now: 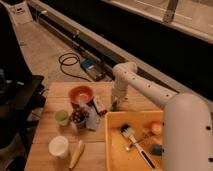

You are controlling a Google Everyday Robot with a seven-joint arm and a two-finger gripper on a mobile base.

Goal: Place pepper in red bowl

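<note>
The red bowl (80,94) stands on the far left part of the wooden table (55,97), with something pale resting at its right rim. My gripper (114,105) hangs at the end of the white arm (131,80), pointing down just above the table, to the right of the bowl and just behind the yellow bin's far edge. I can make out the dark-green pepper as the dark shape between the gripper's fingers.
A large yellow bin (114,150) at the right holds a brush (127,132) and other small items. A light-green cup (62,117), a white cup (58,146), a pale yellow corn-like item (76,154) and snack packets (95,112) stand near the bowl. A cable (70,62) lies on the floor behind.
</note>
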